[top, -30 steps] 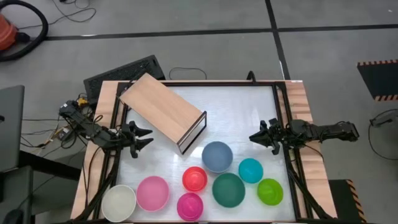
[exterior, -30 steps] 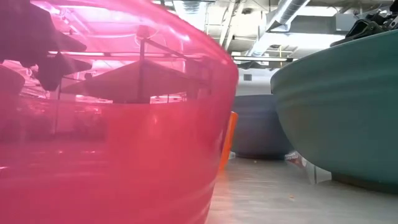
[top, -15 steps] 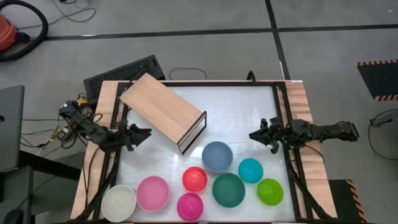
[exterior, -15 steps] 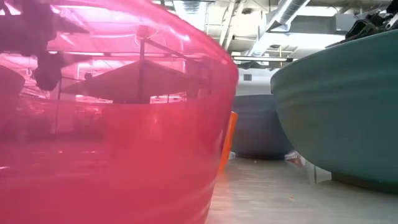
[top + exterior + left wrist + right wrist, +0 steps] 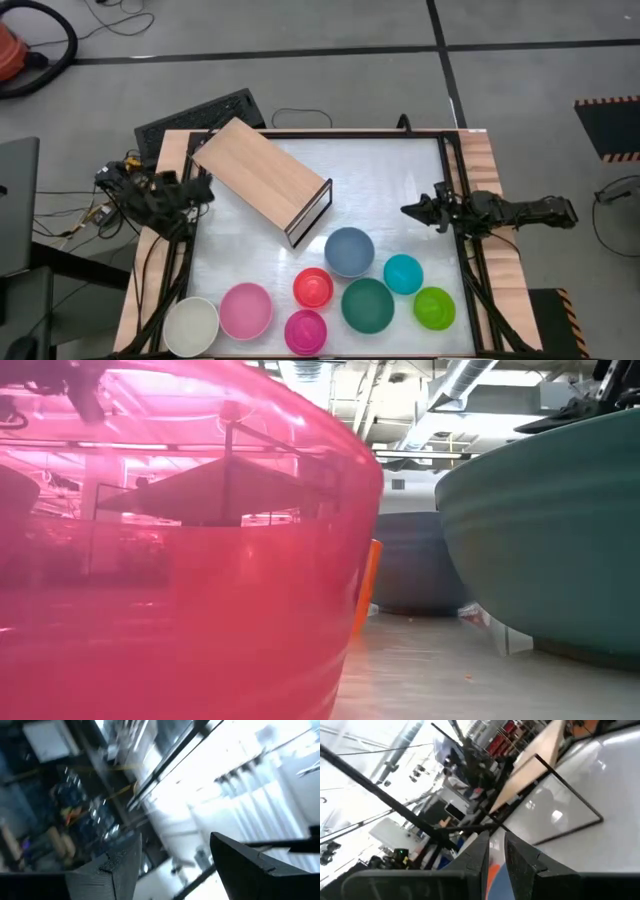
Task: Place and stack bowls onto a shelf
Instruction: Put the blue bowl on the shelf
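Your left gripper (image 5: pixel 196 190) at table's left edge, fingers parted, empty; shelf (image 5: pixel 262 180) just right of it. Your right gripper (image 5: pixel 410 210) at right edge, fingers nearly together, empty. Bowls (image 5: pixel 349 250) clustered near side, apart from both.

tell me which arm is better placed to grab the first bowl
Probably the right. The right gripper hangs over the table near the teal bowl; the left gripper sits at the table's left edge by the shelf.
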### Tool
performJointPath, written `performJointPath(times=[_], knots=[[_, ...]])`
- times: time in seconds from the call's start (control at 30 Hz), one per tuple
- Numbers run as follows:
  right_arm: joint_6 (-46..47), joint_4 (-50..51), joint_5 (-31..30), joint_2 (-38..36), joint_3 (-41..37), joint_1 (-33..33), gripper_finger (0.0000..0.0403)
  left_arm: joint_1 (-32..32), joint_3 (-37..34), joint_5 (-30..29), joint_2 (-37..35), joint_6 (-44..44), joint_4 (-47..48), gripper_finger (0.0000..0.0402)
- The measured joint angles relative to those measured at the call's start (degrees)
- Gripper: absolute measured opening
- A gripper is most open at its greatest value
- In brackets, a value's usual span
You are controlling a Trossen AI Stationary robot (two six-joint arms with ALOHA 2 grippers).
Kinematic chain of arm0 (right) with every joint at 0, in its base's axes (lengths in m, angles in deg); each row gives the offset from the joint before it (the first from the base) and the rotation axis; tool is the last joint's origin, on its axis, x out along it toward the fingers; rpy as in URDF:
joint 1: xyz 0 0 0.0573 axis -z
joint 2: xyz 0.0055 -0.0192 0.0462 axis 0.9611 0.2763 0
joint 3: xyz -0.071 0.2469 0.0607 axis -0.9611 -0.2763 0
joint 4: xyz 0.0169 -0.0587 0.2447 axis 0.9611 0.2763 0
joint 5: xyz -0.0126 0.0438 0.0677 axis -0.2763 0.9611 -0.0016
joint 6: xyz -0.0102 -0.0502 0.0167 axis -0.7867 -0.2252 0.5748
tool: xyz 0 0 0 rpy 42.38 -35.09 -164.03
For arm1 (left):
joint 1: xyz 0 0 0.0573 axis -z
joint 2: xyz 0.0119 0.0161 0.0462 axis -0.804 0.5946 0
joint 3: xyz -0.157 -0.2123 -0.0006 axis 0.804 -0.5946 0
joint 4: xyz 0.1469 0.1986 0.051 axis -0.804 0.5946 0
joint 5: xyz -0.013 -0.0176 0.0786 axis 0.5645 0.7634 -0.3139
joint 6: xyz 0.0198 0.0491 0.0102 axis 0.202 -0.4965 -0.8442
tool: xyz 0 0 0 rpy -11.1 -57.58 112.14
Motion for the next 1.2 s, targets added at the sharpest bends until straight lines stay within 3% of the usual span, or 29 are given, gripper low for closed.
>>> performJointPath(times=[0.1, 0.23, 0.33, 0.4, 0.47, 0.63, 0.8, 0.93, 1.2], knots=[[0.34, -2.93, -1.2, -0.01, 0.45, 0.61, 0.0087, 0.0, 3.3, 0.03, 0.16, -4.92, -0.26, 0.0222], [3.23, -17.54, -2.15, 0.22, 0.56, 1.45, 0.0087, 0.0, 9.0, 2.01, 2.3, -10.8, 0.06, 0.0222], [-2.19, -28.98, -2.16, 1.14, 2.68, 1.54, 0.0087, 0.0, 14.74, 2.89, 4.65, -15.91, 0.95, 0.0222], [-8.0, -30.22, -2.15, 2.74, 7.86, 1.54, 0.0087, 0.0, 19.12, 2.0, 6.6, -17.2, 3.72, 0.0222], [-14.77, -24.47, -2.74, 5.55, 14.9, 1.54, 0.0086, 0.0, 24.07, -0.37, 8.65, -17.3, 8.81, 0.0222], [-19.44, 5.72, -7.37, 18.59, 36.1, 1.55, 0.0081, 0.0, 35.93, -7.25, 12.62, -17.25, 27.99, 0.0222], [-9.89, 38.95, -6.69, 34.46, 53.46, 1.54, 0.0075, 0.0, 44.82, -16.99, 15.19, -8.42, 48.53, 0.0222], [-1.07, 59.8, -3.3, 45.47, 60.42, 1.54, 0.0074, 0.0, 47.49, -18.05, 15.5, 0.49, 61.86, 0.0222], [3.51, 62.81, 3.89, 63.77, 60.93, 0.45, 0.0077, 0.0, 47.58, -17.72, 15.5, 5.87, 68.46, 0.0222]])
